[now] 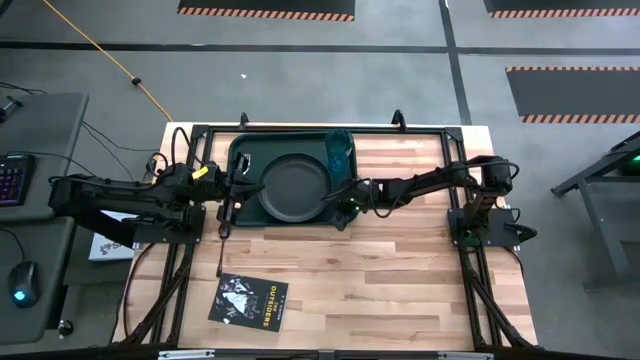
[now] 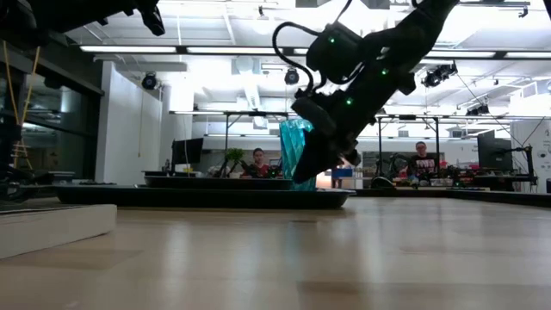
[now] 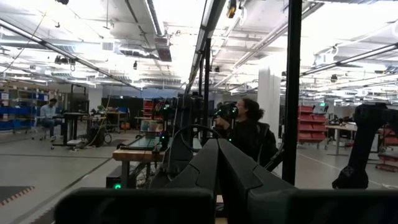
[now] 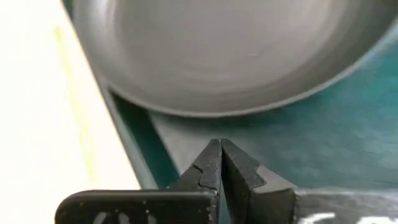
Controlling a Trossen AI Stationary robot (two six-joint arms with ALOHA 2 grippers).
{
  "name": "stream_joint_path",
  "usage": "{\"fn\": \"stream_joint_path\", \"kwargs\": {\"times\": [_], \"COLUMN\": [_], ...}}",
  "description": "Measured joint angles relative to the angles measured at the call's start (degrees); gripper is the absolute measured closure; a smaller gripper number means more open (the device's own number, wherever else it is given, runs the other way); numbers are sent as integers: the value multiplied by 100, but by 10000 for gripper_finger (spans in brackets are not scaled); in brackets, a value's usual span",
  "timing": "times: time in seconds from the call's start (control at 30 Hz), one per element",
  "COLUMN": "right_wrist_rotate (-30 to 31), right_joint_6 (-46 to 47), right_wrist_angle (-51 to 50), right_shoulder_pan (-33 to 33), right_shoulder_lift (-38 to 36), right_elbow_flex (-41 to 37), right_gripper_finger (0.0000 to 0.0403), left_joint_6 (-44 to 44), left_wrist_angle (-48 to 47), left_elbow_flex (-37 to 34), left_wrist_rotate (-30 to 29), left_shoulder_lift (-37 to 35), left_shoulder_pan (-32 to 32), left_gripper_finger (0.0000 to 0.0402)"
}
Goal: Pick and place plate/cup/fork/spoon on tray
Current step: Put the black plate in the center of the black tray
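The right wrist view cuts off most of the plate (image 4: 230,56) and tray (image 4: 348,143). In the low view, the right arm hides part of the cup (image 2: 295,142).

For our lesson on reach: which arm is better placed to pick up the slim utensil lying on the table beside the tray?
Left. The left tool is nearest the utensil; the right tool is across the tray.
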Motion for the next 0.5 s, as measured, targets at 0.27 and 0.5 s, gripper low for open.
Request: {"fn": "stream_joint_path", "kwargs": {"times": [0.27,0.5], "right_wrist_rotate": [-399,-524], "right_joint_6": [-338,-565], "right_wrist_angle": [488,1475], "right_shoulder_pan": [266,550], "right_shoulder_lift": [45,347], "right_elbow_flex": [1,34], "right_gripper_finger": [403,403], "left_joint_6": [2,4], "left_wrist_angle": [-1,18], "left_elbow_flex": [0,-1], "left_wrist_rotate": [-2,-4], "left_shoulder_lift": [0,-2], "left_shoulder_pan": [0,0], "left_gripper_finger": [402,401]}}
